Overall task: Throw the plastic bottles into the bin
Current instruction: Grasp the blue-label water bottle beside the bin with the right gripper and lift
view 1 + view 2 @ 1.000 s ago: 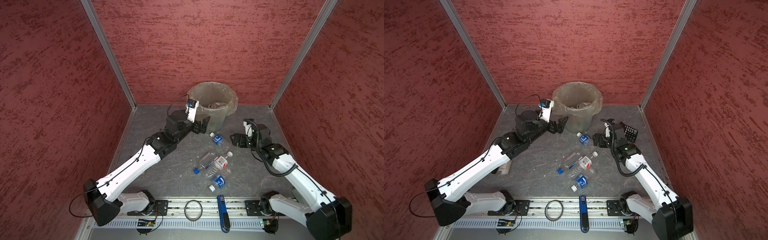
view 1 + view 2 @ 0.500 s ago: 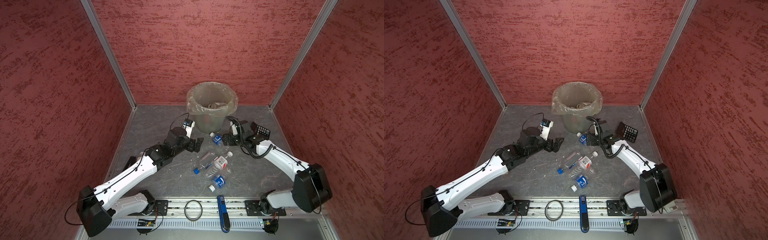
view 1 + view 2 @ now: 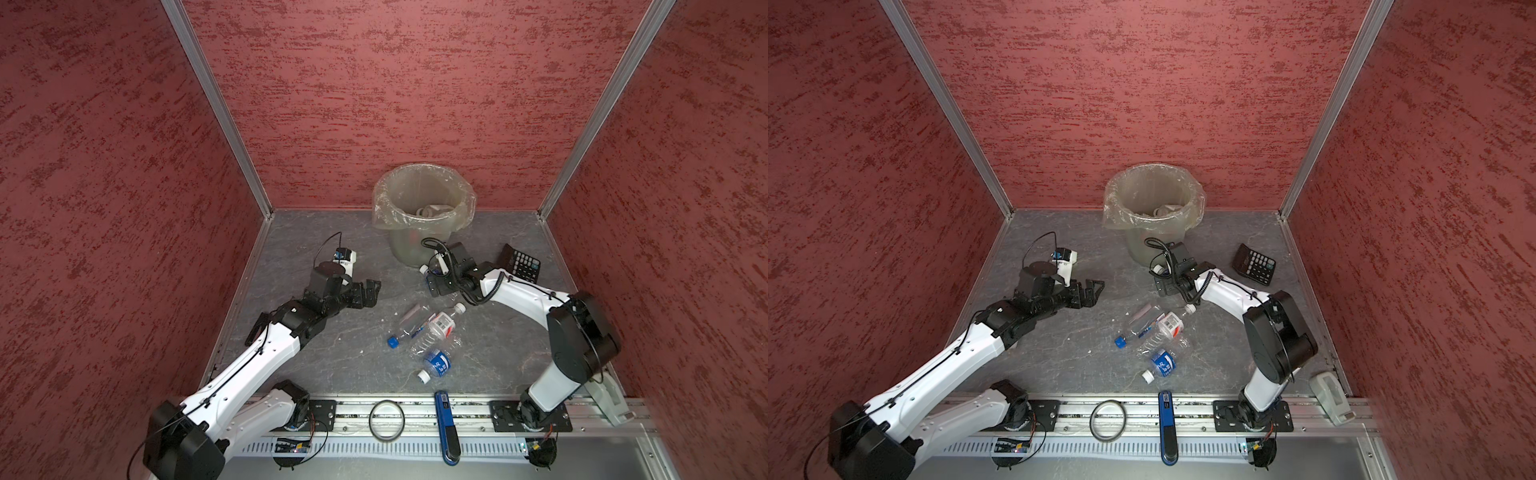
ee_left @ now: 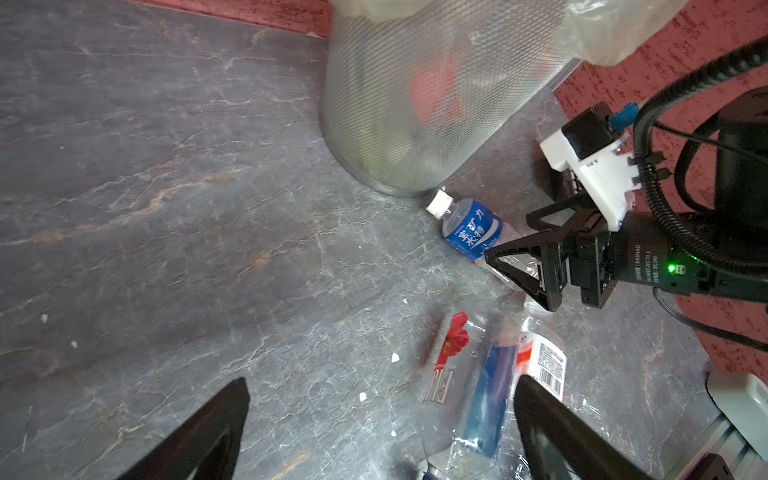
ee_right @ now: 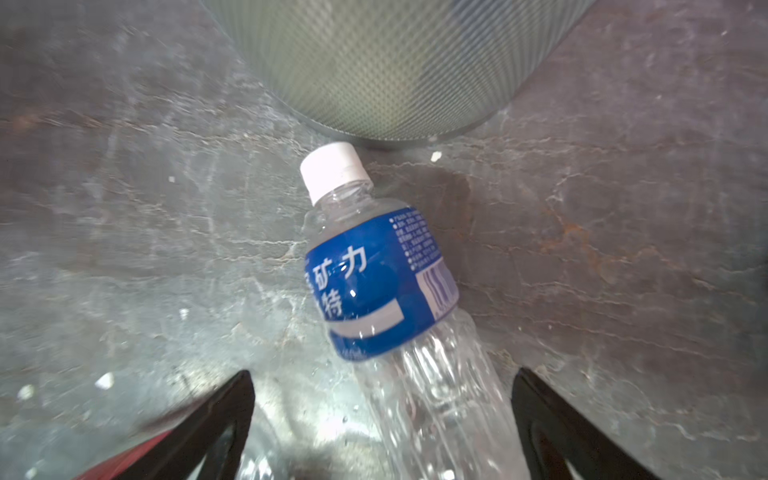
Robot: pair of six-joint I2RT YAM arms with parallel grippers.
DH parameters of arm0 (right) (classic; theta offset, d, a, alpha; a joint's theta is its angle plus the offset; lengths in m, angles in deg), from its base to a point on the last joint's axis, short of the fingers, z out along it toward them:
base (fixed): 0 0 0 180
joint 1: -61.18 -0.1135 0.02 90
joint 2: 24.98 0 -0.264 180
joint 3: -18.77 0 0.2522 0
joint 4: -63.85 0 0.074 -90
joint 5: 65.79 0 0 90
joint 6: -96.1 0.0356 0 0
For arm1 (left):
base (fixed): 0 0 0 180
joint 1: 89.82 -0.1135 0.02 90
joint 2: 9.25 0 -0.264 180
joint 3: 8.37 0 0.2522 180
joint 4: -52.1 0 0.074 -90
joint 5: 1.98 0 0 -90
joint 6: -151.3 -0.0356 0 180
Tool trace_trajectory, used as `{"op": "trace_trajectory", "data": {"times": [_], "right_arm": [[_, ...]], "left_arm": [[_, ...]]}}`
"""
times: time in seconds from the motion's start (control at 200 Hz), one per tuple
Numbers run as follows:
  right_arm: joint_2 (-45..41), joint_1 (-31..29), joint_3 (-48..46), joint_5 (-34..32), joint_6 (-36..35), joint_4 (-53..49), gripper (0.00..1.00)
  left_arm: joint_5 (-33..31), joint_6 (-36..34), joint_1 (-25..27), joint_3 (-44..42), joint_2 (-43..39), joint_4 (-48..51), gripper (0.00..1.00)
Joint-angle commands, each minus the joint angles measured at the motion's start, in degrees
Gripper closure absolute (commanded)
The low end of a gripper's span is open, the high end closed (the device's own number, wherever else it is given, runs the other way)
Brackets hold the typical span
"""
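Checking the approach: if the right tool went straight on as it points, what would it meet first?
Probably the blue-labelled bottle, lying within the open right tool; the bin stands just behind.

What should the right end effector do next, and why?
Probably close the right end effector on the blue-label bottle. The bottle lies flat on the floor, its cap near the base of the bin, and in the right wrist view its clear body sits between the open jaws, not yet gripped.
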State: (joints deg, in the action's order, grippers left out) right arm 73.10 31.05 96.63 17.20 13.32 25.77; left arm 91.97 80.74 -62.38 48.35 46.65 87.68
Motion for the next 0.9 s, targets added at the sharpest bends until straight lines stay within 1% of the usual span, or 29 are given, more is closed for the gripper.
{"op": "trace_trajectory", "data": {"times": [0.0, 0.06, 0.205, 0.321, 0.606, 0.746, 0.897], "right_arm": [[3.5, 0.0, 3.0, -6.9, -2.2, -1.0, 0.04], [5.1, 0.1, 3.9, -7.7, -2.7, -1.3, 0.04], [6.6, 0.1, 4.7, -5.0, -2.8, -1.3, 0.10], [6.8, 0.1, 4.7, -4.6, -3.1, -1.6, 0.14], [6.2, -0.3, 4.1, -4.2, -2.7, -2.3, 0.34], [4.5, -0.9, 3.6, -5.5, -1.5, -3.3, 0.36], [-0.9, -1.8, 1.3, -6.0, 0.3, -3.9, 0.41]], "left_arm": [[4.6, 2.3, -2.1, -1.8, -2.3, 0.5, 0.00], [6.1, 3.0, -3.0, -2.6, -2.9, 0.3, 0.00], [6.1, 3.1, -4.1, -3.7, -4.0, 0.9, 0.00], [7.1, 3.2, -5.4, -4.5, -4.4, 0.7, 0.00], [7.7, 3.6, -6.0, -5.0, -4.0, 0.2, 0.00], [7.7, 3.7, -6.3, -5.0, -4.0, 0.2, 0.00], [7.7, 3.8, -6.4, -5.0, -3.9, 0.2, 0.00]]}}
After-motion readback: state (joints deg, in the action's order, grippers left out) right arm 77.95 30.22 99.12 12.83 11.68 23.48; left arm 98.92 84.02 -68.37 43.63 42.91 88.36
